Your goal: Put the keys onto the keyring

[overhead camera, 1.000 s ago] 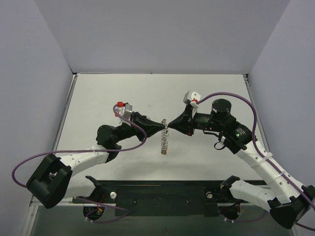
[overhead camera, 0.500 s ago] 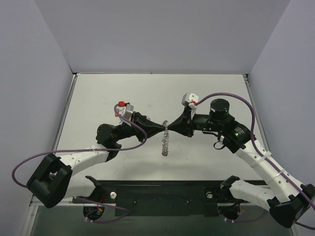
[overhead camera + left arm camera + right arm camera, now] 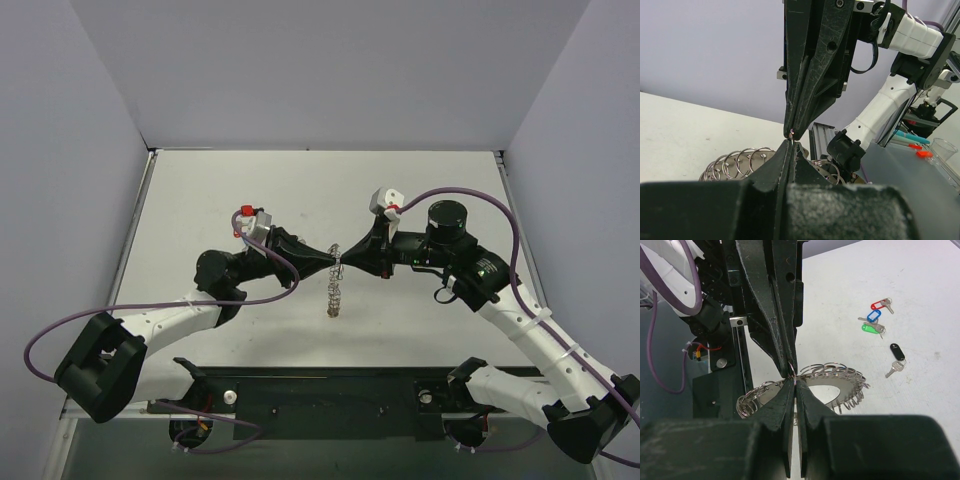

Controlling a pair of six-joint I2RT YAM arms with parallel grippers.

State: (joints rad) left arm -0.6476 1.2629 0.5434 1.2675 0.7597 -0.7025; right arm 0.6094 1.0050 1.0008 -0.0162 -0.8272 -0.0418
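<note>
Tip to tip on the keyring [image 3: 335, 290]!
Left gripper [image 3: 332, 259] and right gripper [image 3: 346, 262] both pinch its top; it hangs straight down, the keys [image 3: 874, 322] well off

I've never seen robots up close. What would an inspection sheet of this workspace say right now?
Surface: white table.
Job's things: keyring held upright, edge-on to the top camera; keys with red, blue, green and black tags lie loose on the table, not yet on the ring.
Clutter: nothing seen.
Grippers: left gripper and right gripper both shut, tip to tip, pinching the keyring's top.
Cables: purple cables loop from each arm.
Surroundings: plain grey walls on three sides.
</note>
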